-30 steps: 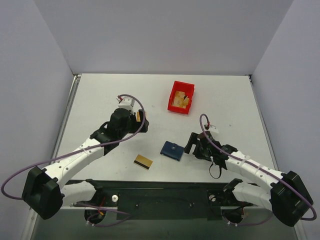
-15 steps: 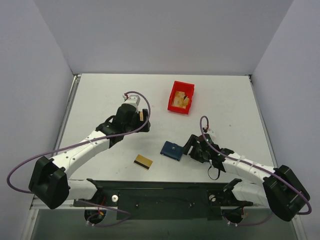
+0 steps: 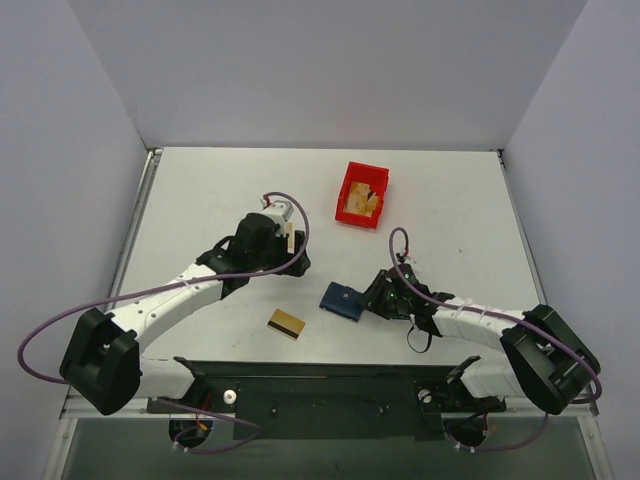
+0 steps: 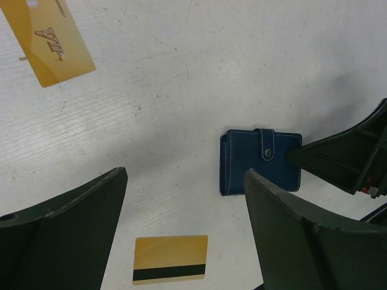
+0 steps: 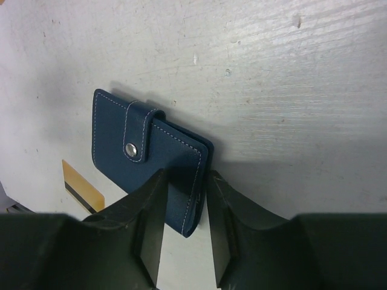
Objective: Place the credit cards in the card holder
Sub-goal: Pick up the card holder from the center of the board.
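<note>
The navy card holder [image 3: 341, 300] [image 4: 260, 160] [image 5: 136, 151] lies closed and snapped on the table. My right gripper [image 3: 375, 298] [image 5: 184, 175] reaches in low from the right, its jaws narrowed onto the holder's right corner and edge. A gold credit card with a dark stripe [image 3: 287, 323] [image 4: 170, 260] [image 5: 81, 187] lies flat to the left of the holder. A second gold card [image 4: 48, 39] lies farther back; from above only a tan sliver [image 3: 289, 238] shows beside my left gripper [image 3: 292, 258] [image 4: 185, 171]. That gripper hangs open above the table, empty.
A red plastic bin [image 3: 362, 194] stands at the back, right of centre, with something tan inside. Grey walls close the table on three sides. A black rail [image 3: 320, 385] runs along the near edge between the arm bases.
My right gripper slid left to the card holder and its jaws closed in on its edge. My left gripper drifted right and a little nearer, still open.
</note>
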`<state>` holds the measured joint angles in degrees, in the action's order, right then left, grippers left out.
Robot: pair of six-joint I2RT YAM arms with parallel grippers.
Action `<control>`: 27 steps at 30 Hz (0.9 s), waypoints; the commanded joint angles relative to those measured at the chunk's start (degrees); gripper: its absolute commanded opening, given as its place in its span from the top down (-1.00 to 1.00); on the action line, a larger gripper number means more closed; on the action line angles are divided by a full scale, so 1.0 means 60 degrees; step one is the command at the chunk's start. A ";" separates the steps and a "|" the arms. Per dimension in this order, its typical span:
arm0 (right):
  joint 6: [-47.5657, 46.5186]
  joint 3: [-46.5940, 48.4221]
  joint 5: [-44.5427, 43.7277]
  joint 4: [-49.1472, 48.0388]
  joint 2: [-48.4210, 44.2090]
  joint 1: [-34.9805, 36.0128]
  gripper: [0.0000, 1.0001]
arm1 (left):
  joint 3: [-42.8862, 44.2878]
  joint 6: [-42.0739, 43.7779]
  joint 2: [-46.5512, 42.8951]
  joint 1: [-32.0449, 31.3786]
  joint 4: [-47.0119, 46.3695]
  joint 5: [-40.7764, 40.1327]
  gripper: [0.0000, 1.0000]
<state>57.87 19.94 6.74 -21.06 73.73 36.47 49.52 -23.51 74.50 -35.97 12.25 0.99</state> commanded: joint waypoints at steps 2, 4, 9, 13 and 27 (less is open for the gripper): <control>-0.0050 0.0060 0.0033 0.0566 0.0484 0.0030 0.55 | 0.0126 0.0051 0.0268 -0.0085 -0.0548 0.0362 -0.77; -0.0108 0.0075 0.0062 0.0551 0.0514 0.0001 0.70 | 0.0126 -0.0007 0.0342 -0.0070 -0.0562 0.0304 -0.76; -0.0342 0.0089 -0.0025 0.0696 0.0324 -0.0116 1.00 | 0.0068 -0.0052 0.0386 -0.0085 -0.0694 0.0245 -0.76; -0.1117 0.0308 -0.0332 0.1221 -0.0479 -0.0175 1.00 | 0.0126 -0.0052 0.0474 -0.0085 -0.0694 0.0244 -0.76; -0.6698 0.4467 0.3619 0.6936 0.0146 -0.1156 1.00 | -0.0093 0.0197 0.0694 -0.0070 -0.1514 0.1547 -0.71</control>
<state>28.86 41.15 18.09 6.35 70.37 29.36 49.45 -23.31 78.78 -36.29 8.23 6.17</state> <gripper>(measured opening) 0.009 0.865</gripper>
